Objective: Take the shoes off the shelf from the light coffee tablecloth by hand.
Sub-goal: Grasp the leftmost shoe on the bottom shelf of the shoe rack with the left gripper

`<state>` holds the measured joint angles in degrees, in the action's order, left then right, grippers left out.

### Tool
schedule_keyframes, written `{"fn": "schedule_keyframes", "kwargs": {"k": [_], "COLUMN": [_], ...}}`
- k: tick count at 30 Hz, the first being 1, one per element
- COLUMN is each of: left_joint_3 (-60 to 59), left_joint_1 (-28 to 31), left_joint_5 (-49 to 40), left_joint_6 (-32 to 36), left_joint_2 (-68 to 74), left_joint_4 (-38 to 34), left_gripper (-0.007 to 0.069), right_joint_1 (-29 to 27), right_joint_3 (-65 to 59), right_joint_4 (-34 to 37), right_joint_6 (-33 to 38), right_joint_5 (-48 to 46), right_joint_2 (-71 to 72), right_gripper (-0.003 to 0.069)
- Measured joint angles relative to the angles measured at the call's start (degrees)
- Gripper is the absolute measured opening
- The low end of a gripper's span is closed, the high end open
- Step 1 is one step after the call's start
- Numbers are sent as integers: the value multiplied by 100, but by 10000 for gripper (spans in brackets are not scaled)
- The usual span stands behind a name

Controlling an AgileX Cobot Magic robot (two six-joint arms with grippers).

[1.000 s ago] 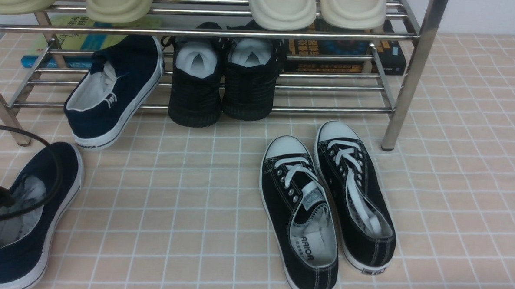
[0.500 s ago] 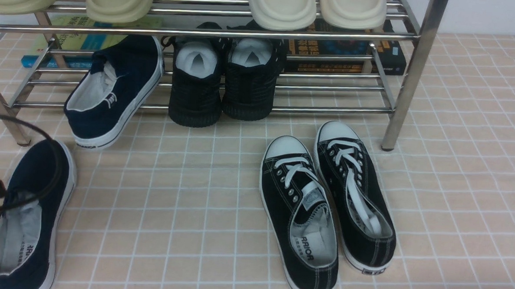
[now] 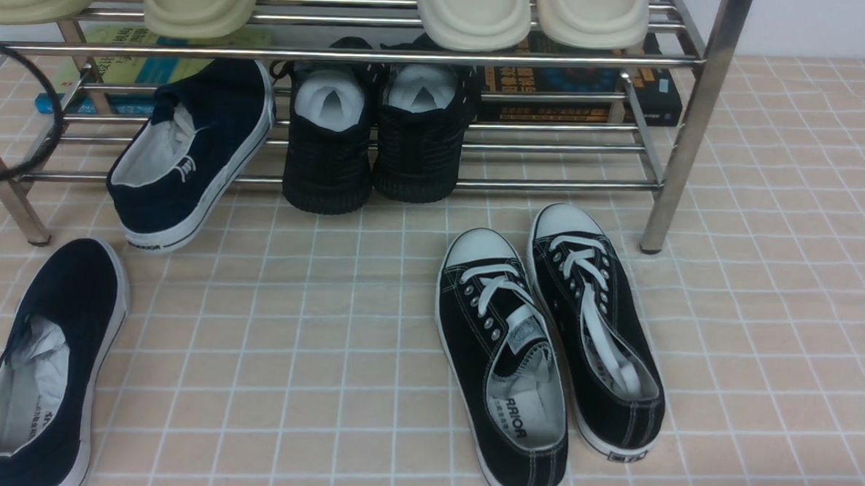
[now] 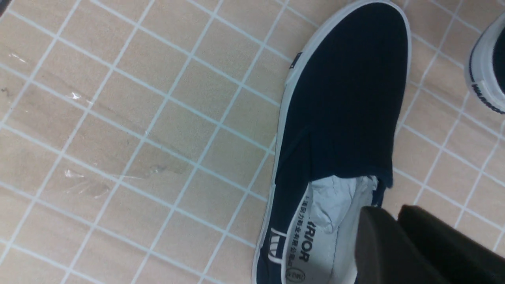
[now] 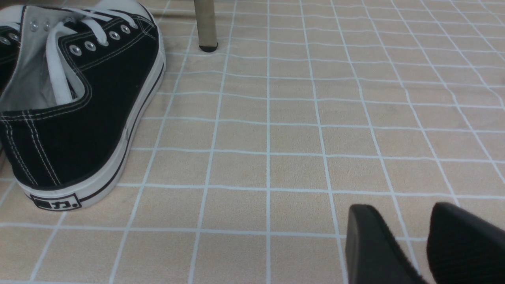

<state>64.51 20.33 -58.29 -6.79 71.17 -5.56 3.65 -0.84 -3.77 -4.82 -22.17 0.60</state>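
Observation:
One navy shoe (image 3: 40, 365) lies flat on the light coffee tablecloth (image 3: 327, 326) at the near left, with white paper in its opening. In the left wrist view my left gripper (image 4: 388, 215) hangs over the heel opening of this shoe (image 4: 347, 98), shut, with nothing in it. The other navy shoe (image 3: 188, 152) leans off the lower tier of the chrome shelf (image 3: 689, 123), heel down on the cloth. My right gripper (image 5: 402, 221) hovers low over bare cloth, open and empty. Neither gripper shows in the front view.
Black lace-up sneakers (image 3: 544, 350) stand on the cloth in front of the shelf's right leg (image 5: 206, 23). Black knit shoes (image 3: 371, 138) sit on the lower tier, cream slippers (image 3: 472, 11) on the upper one, books (image 3: 578, 85) behind. A black cable (image 3: 48, 109) loops at the upper left.
My left gripper let go of the navy shoe, which settled flat on the cloth. The gripper left the front view and its cable swung up to the upper left.

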Motion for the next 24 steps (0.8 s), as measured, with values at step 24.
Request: {"fn": "schedule_keyframes", "kwargs": {"k": [24], "left_joint_3": [2254], "left_joint_1": [-1949], "left_joint_5": [20], "left_joint_6": [-1737], "left_joint_2": [2283], "left_joint_4": [876], "left_gripper": [259], "right_joint_1": [0], "right_joint_3": [0], "right_joint_4": [0], "right_joint_6": [0], "right_joint_5": [0], "right_joint_2": [0], "right_gripper": [239]}}
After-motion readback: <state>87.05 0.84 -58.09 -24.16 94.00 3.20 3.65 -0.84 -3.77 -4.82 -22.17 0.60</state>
